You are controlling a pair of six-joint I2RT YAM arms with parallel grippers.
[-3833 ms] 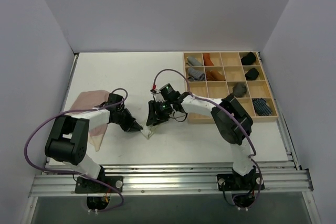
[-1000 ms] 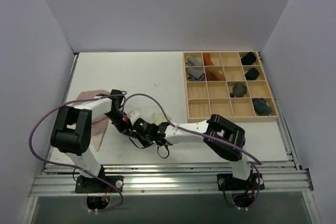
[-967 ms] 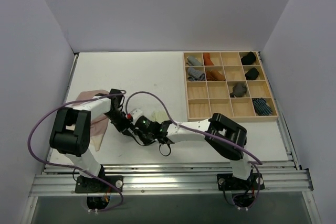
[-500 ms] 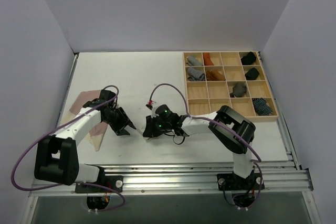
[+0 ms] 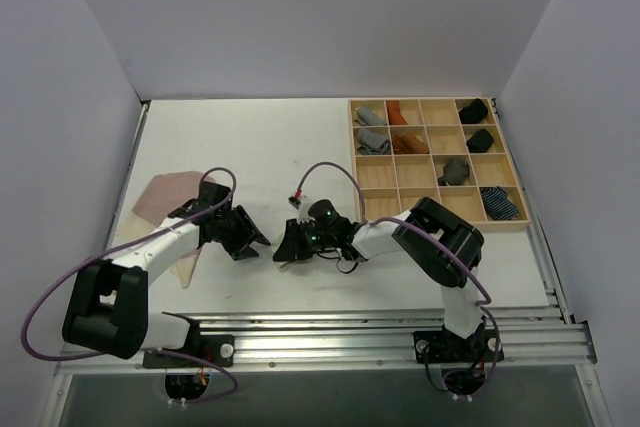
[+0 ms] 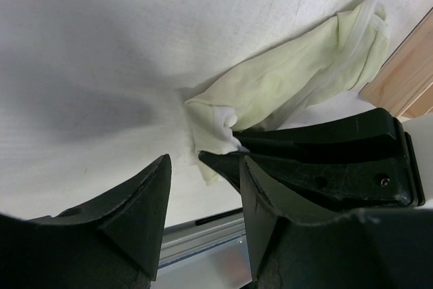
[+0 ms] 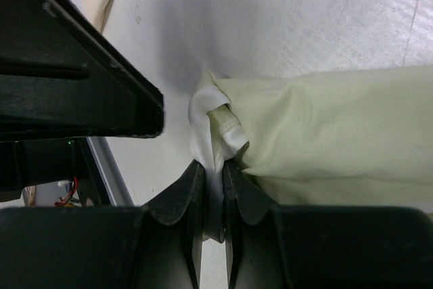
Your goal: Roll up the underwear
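Plainly, the right tool [image 7: 211, 167] has the work in hand. Its two fingers stand almost together, nipping the white-banded end of the pale yellow-green underwear [image 6: 298, 76], where the cloth is folded over itself into a small lump. That hold looks chosen to pin the tucked end, so that the fold does not spring loose and the rest of the cloth can be turned around it.

The left tool [image 6: 203, 162] is about half open and has nothing between its fingers. It points at that same tucked end from the opposite side, close to it but apart from the cloth. I judge that it stands there ready to help with the turn or to take a new hold.

From the pinched end the yellow-green cloth runs flat and loose on the bench [image 5: 250, 147] toward the near left corner of the wooden tray [image 5: 436, 230]. Only the end is bunched, so I would say the roll is barely begun. This piece lies near the near edge of the bench, about midway along it, with the right tool over one end and the left tool just beside that end.

The pink underwear [image 5: 160, 197] lies spread out by the left edge of the bench. It is behind the left arm and neither tool touches it.
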